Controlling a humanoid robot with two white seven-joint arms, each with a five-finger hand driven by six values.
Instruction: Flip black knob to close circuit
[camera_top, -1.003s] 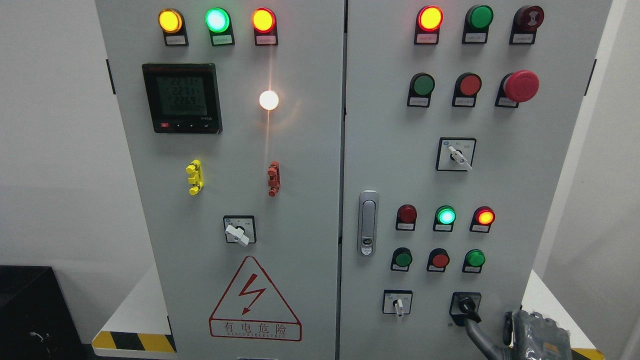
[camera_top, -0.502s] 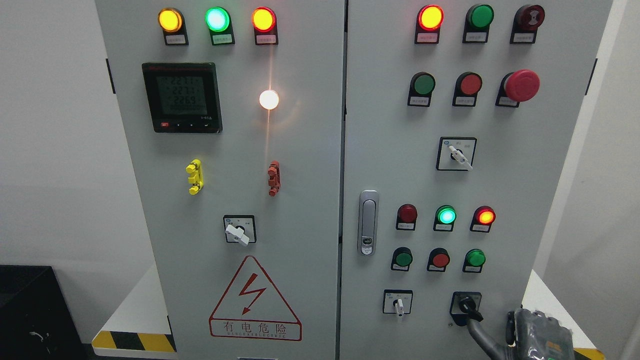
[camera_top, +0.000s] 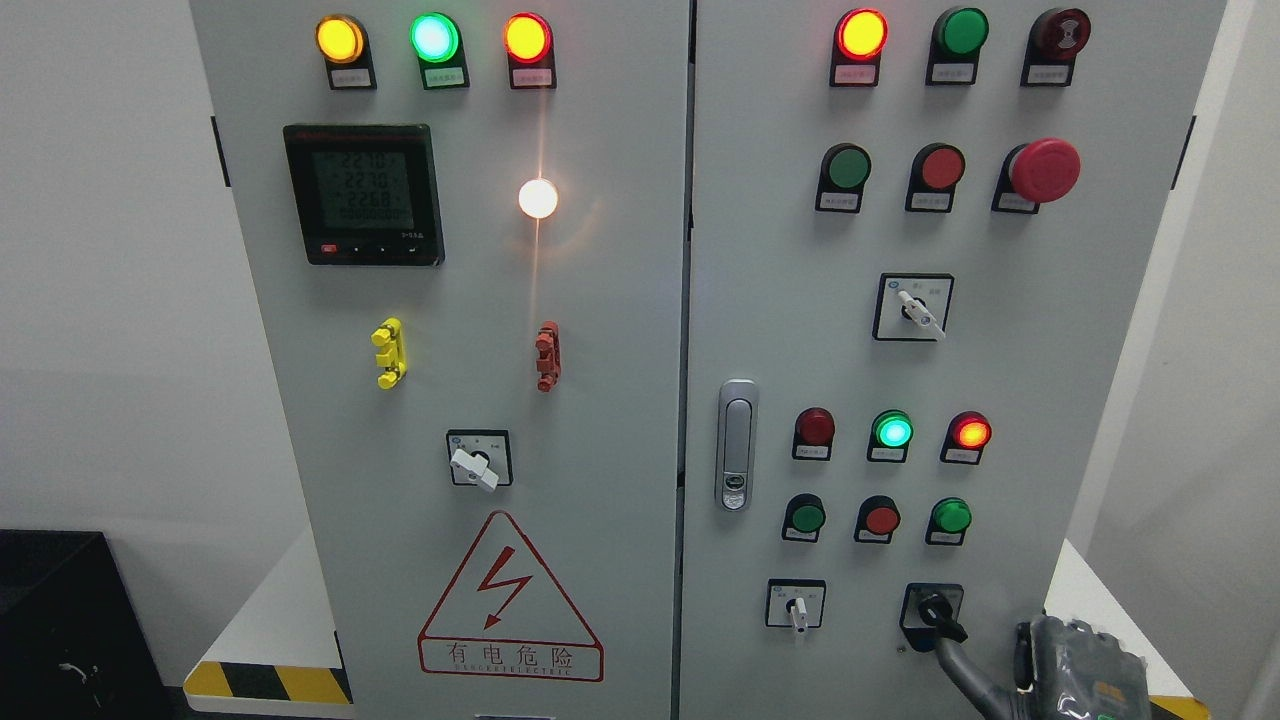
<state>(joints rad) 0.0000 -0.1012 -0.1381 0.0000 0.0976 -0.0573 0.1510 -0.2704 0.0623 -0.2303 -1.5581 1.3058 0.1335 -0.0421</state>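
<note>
The black knob (camera_top: 934, 606) sits in a black square plate at the lower right of the right cabinet door (camera_top: 760, 300), its handle pointing down and to the right. My right hand (camera_top: 984, 642) comes in at the bottom right corner, open and holding nothing. One dark finger (camera_top: 962, 668) stretches up to the tip of the knob's handle and touches it or nearly does. The hand's grey palm (camera_top: 1080, 665) is cut off by the picture's lower edge. My left arm does not show.
A white selector switch (camera_top: 797, 606) sits left of the knob, with green and red push buttons (camera_top: 882, 519) and lit lamps (camera_top: 892, 431) above. A silver door latch (camera_top: 736, 445) is at the door's edge. Left door carries a meter (camera_top: 362, 195) and a warning triangle (camera_top: 508, 600).
My right hand has shifted slightly to the right. The knob's handle tip has swung a little to the right and up. The meter digits changed.
</note>
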